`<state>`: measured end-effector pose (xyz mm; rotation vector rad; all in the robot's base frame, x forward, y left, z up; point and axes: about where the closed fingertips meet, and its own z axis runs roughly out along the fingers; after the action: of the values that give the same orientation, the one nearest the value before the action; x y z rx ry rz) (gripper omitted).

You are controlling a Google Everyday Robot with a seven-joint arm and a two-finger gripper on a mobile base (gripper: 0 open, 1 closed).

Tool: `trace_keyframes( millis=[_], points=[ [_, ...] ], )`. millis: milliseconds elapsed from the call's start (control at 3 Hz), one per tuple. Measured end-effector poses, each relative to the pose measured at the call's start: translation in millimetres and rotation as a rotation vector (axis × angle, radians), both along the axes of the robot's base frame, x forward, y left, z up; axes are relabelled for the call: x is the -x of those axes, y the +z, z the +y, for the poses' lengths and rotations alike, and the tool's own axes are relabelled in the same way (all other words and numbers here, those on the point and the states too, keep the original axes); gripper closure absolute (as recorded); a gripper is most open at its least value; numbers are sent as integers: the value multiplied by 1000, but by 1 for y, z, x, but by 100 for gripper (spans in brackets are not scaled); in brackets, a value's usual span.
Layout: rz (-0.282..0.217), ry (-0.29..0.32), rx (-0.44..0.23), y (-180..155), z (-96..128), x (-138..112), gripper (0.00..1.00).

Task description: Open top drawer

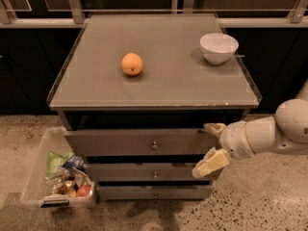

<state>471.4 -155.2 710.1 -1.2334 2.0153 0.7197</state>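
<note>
**Claw wide of the knob, top drawer not yet drawn**

Nearest the camera, a clear plastic bin (pixel 34 173) of packets and scraps sits on the speckled floor (pixel 250 196), just beside the cabinet's left foot. Above the floor the three grey fronts stack up: the lowest drawer (pixel 120 192), the middle drawer (pixel 120 172), then the top drawer (pixel 110 142), the broadest, with its small round knob (pixel 154 145) at the centre. Its front looks shut or very nearly so.

The claw (pixel 212 146) reaches in from the right at the far right end of that top front. Its jaws stand apart and hold nothing: the upper finger (pixel 215 128) is by the drawer's top corner and the lower finger (pixel 212 162) hangs in front of the right end of the middle drawer. The knob is well off to its left.

Further back, the grey surface (pixel 163 88) carries an orange (pixel 132 64) left of middle and a white bowl (pixel 219 47) near the back right corner.

The likely trouble comes from that offset. If the jaws close where they are, they would probably pinch air or only the drawer's edge. The low finger could also snag the middle front and drag the wrong drawer. A pull from the corner may twist the box in its runners and jam it. A sharp tug could jolt the cabinet and set the orange rolling toward an edge.
</note>
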Motion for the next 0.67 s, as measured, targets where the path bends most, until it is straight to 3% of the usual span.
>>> trace_keyframes(
  millis=[667],
  points=[
    [-56, 67, 14, -16, 27, -54, 0]
  ],
)
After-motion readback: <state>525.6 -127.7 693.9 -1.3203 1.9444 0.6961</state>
